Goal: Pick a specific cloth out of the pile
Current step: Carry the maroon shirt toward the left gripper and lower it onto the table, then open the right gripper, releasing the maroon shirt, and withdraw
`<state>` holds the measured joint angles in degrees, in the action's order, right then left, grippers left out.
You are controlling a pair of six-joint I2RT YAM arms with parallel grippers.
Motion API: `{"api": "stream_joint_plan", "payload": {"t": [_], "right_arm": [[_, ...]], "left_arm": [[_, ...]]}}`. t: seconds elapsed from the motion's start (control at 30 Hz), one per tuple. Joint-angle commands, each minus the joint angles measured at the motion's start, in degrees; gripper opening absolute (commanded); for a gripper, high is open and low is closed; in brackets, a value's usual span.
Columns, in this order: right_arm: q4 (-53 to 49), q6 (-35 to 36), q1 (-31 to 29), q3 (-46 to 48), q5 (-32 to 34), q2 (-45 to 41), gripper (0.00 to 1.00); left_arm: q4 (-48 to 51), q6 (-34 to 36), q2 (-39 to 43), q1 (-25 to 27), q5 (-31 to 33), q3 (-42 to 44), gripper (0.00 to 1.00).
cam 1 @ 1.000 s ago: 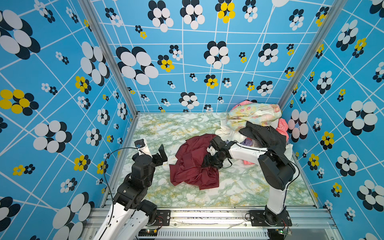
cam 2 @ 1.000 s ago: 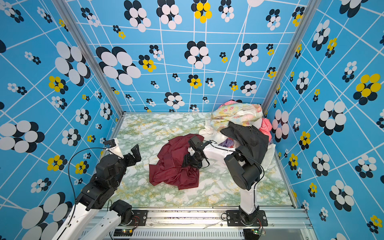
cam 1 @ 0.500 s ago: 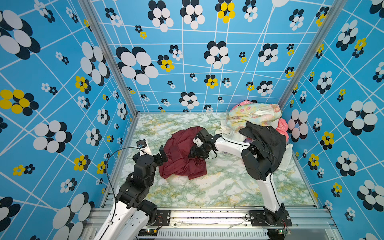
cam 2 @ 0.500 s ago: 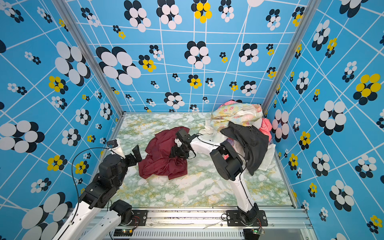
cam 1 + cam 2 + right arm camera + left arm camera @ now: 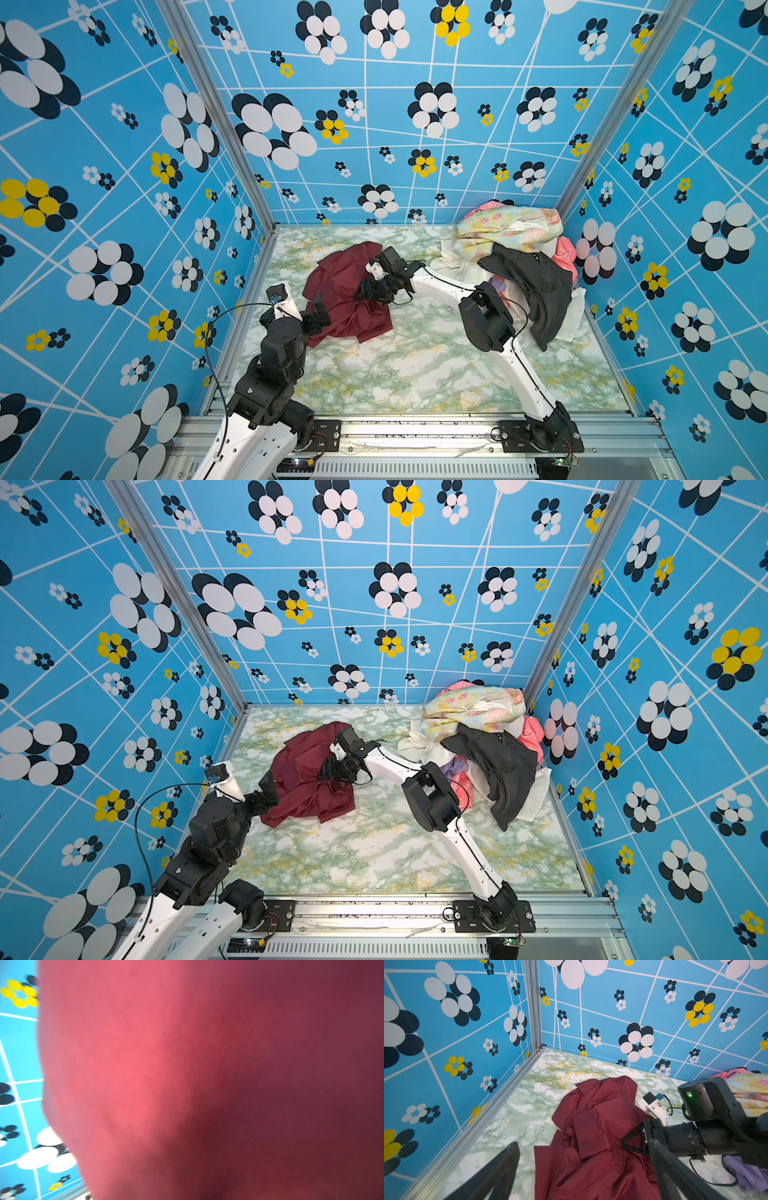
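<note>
Cloth (image 5: 345, 286) in both top views: plain maroon, thin, smooth, no print, crumpled on the table (image 5: 415, 365) left of centre, apart from the pile (image 5: 519, 257) in the far right corner. Right gripper (image 5: 365, 293) sat on it, fingers sunk in the folds; couldn't tell if clamped. Left gripper (image 5: 316, 316) was at its near-left edge.

Left wrist: left gripper (image 5: 582, 1145) spread wide, holding nothing; cloth (image 5: 591, 1126) showed stitched hems and folded flaps.

Right wrist: blurred red fabric (image 5: 207, 1084) covered nearly the whole frame.

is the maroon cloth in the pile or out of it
Out. The maroon cloth lies crumpled on the table, apart from the pile in the far right corner, with bare marble between them in both top views.
</note>
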<state>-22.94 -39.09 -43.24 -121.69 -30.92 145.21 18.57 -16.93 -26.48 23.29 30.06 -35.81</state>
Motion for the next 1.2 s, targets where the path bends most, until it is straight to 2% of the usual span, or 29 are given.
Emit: {"api": "stream_joint_plan", "payload": {"t": [0.0, 0.13, 0.2, 0.33, 0.47, 0.57, 0.6, 0.63, 0.7, 0.8, 0.93, 1.17], "right_arm": [[0.8, -3.5, -0.7, -8.1, -3.2, 5.3, 0.68], [-0.6, -5.9, -1.2, -22.0, -5.1, 13.0, 0.72], [2.1, -8.1, -1.4, -26.3, -5.9, 15.9, 0.75], [10.3, -13.5, -1.5, -29.4, -7.4, 19.3, 0.79], [12.7, -14.2, -1.5, -29.7, -8.8, 19.4, 0.83], [5.8, -8.0, -1.5, -28.5, -7.5, 15.6, 0.88], [3.4, -5.0, -1.6, -26.6, -5.9, 13.1, 0.89], [2.2, -2.5, -1.6, -23.4, -4.3, 10.2, 0.97], [1.9, 1.0, -1.7, -16.6, -1.2, 3.9, 0.99], [-1.9, 5.7, -1.7, -10.3, 2.7, -3.9, 0.99], [-15.3, 11.2, -1.6, -8.9, 9.2, -10.5, 0.99], [-31.4, 15.5, -1.7, -1.4, 19.9, -21.0, 0.99]], "left_arm": [[-1.5, 1.4, 1.0, 0.2, 1.5, 1.1, 0.99], [-1.4, 1.9, 1.7, 0.2, 1.9, 1.1, 0.99], [-1.4, 2.1, 2.0, 0.2, 2.0, 1.3, 0.99], [-1.8, 2.7, 2.7, 0.2, 2.1, 1.6, 0.99], [-1.8, 2.8, 3.1, 0.2, 2.0, 1.5, 0.99], [-1.9, 2.6, 3.5, 0.2, 1.8, 1.7, 0.99], [-2.0, 2.6, 3.8, 0.2, 1.8, 1.8, 0.99], [-2.2, 2.6, 4.0, 0.2, 1.9, 1.8, 0.99], [-2.4, 2.8, 4.5, 0.2, 1.9, 1.9, 0.99], [-2.5, 2.7, 5.0, 0.2, 1.7, 1.7, 0.99], [-1.9, 1.9, 5.3, 0.2, 0.9, 1.2, 0.99], [-0.6, 0.5, 4.6, 0.2, -0.1, 0.8, 0.99]]}}
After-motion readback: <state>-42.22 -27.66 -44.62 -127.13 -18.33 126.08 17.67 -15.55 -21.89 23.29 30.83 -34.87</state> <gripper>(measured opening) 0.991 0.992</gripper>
